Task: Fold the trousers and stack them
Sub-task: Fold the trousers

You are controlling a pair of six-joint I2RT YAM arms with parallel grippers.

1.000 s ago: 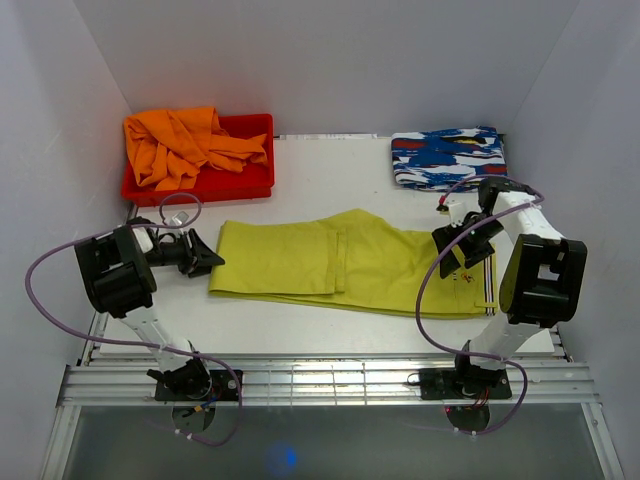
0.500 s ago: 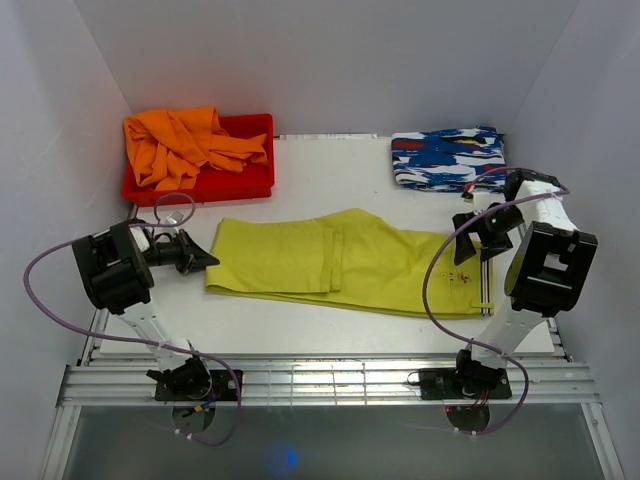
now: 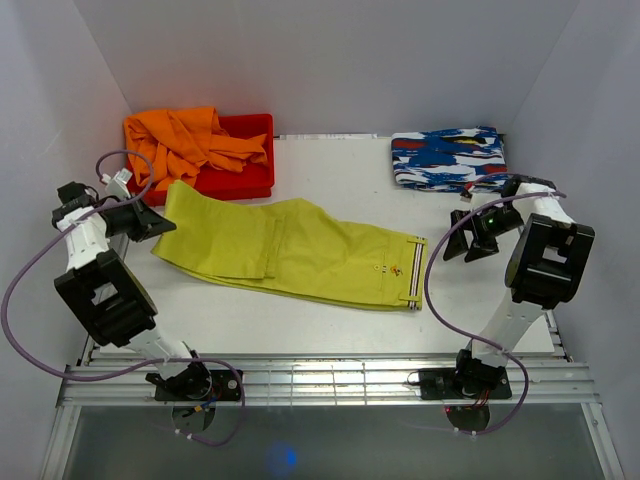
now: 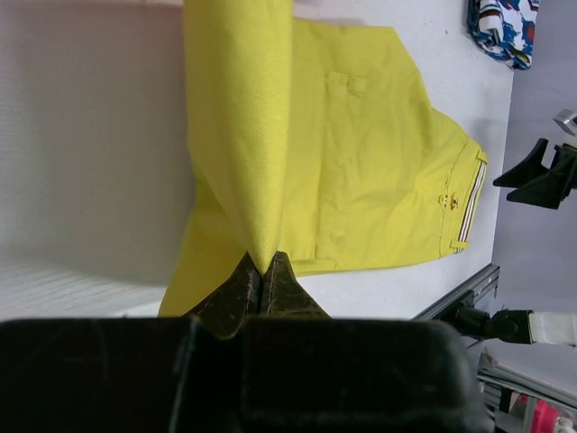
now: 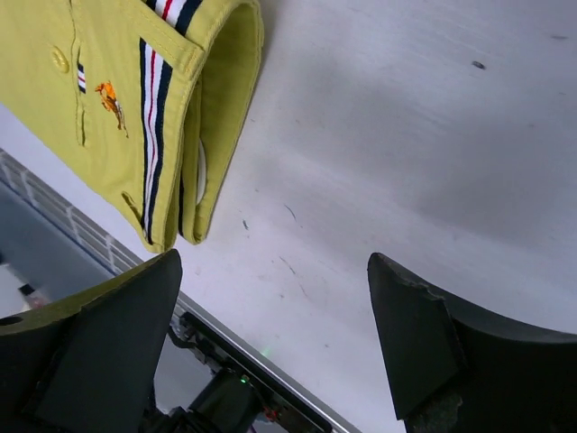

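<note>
White walls (image 3: 330, 60) enclose a white table (image 3: 350, 170). The yellow-green trousers (image 3: 300, 255) lie slantwise across its middle, with the striped waistband (image 3: 415, 272) toward the right edge. The left claw (image 3: 165, 225), near the left edge, is pinched tight on the leg end. The right claw (image 3: 470, 240) gapes wide, holding nothing, just beside the waistband. The thin pinch may slip, or the unpinned waistband may drag and skew the fold.

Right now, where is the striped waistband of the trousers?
In the top view the waistband lies right of centre, just left of the open right claw without touching it, and nearer the arms than the patterned cloth.
</note>
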